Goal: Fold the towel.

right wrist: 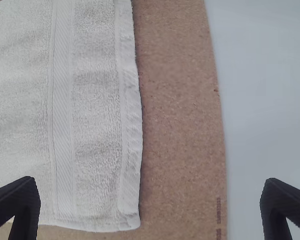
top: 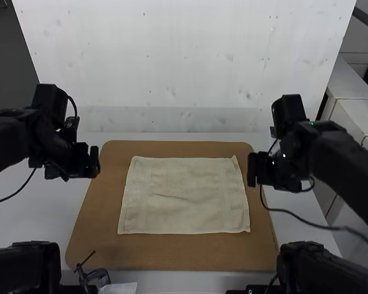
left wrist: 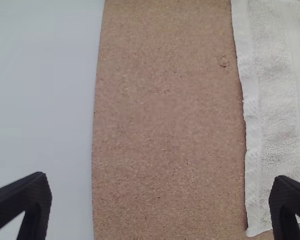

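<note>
the left gripper [top: 94, 162] is empty, its two black tapered fingers [left wrist: 32, 200] spread wide, and it hangs over the left edge of the board, level with the far half of the towel. the right gripper [top: 254, 169] is empty as well, with its fingers [right wrist: 26, 202] wide apart, above the board's right edge.

between the two grippers lies the off-white rectangular terry towel [top: 184, 199], flat, on the brown rounded-corner board [top: 172, 254]. its long axis runs from left to right, from one gripper's side towards the other's, and its short sides face the arms. a bare strip of board lies between the towel's left side and the board's left edge, and a narrower one on the right. a small crease crosses the middle of the cloth, and the far right corner comes to a slight point.

the high view gives the towel's whole outline with all four corners, while the right wrist view brings out the looped pile, the thick hem [right wrist: 131, 145] and a ribbed woven band [right wrist: 61, 125] running alongside that hem. the left wrist view shows the hem of the opposite short side, partly behind one fingertip.

farther out, the board rests on a white counter [top: 24, 208]. near its front, at the left, are a small dark clamp-like tool [top: 95, 275] and a white sheet [top: 119, 288].
</note>
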